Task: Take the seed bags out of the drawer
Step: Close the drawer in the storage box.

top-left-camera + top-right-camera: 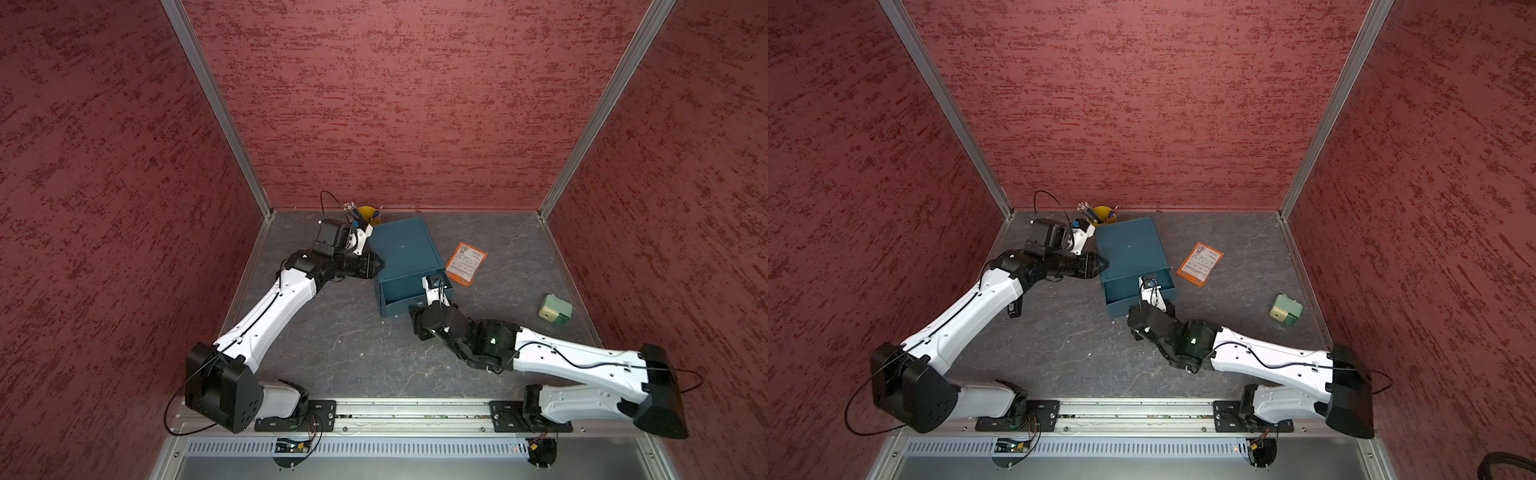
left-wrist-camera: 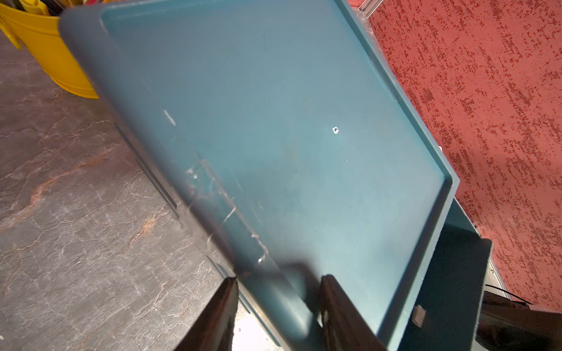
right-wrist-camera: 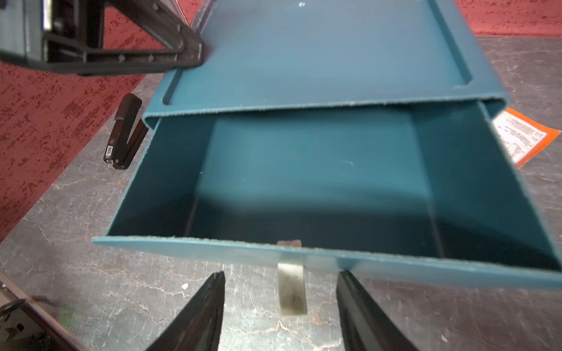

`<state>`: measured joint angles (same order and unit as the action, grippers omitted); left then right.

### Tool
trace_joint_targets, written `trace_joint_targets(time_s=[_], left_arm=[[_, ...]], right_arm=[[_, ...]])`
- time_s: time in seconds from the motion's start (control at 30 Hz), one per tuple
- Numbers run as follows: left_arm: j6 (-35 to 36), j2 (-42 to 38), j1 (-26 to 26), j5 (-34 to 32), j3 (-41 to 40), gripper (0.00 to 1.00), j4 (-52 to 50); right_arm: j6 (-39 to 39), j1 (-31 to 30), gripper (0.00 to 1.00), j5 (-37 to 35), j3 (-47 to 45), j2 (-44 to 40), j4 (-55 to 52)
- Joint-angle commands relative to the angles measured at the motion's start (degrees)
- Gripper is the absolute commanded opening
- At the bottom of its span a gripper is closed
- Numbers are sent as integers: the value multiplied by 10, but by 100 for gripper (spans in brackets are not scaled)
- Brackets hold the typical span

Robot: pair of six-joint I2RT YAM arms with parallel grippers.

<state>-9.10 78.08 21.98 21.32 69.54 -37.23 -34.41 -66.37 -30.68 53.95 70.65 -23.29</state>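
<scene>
Left claw (image 2: 278, 279) clamped on case (image 1: 405, 249) rim, judged to steady it. Right claw (image 3: 282, 273) apart, straddling tab (image 3: 292, 291). Drawer (image 3: 304, 170) open, visible part empty. Orange bag (image 1: 466, 264) on table (image 1: 332, 340) beside case.

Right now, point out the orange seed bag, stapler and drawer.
orange seed bag (image 1: 466, 264): a top view, white panel.
stapler (image 3: 123, 133): right wrist view, black body.
drawer (image 3: 304, 170): right wrist view, inner floor.

Overhead pair, wrist close-ups, shared drawer (image 1: 399, 296)
</scene>
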Motion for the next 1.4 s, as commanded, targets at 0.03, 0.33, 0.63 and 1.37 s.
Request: trace_joint_targets(time_s=[0.03, 0.33, 0.63, 1.37], left_arm=[[19, 1, 3, -19, -15, 47, -72], [26, -1, 3, -19, -13, 47, -78], [29, 0, 3, -16, -13, 47, -80], [40, -7, 1, -21, -13, 49, -85]], right_arm=[[31, 24, 63, 22, 20, 13, 53], [55, 64, 67, 53, 46, 62, 94], [58, 86, 68, 65, 62, 96, 116], [-52, 95, 78, 129, -18, 29, 91]])
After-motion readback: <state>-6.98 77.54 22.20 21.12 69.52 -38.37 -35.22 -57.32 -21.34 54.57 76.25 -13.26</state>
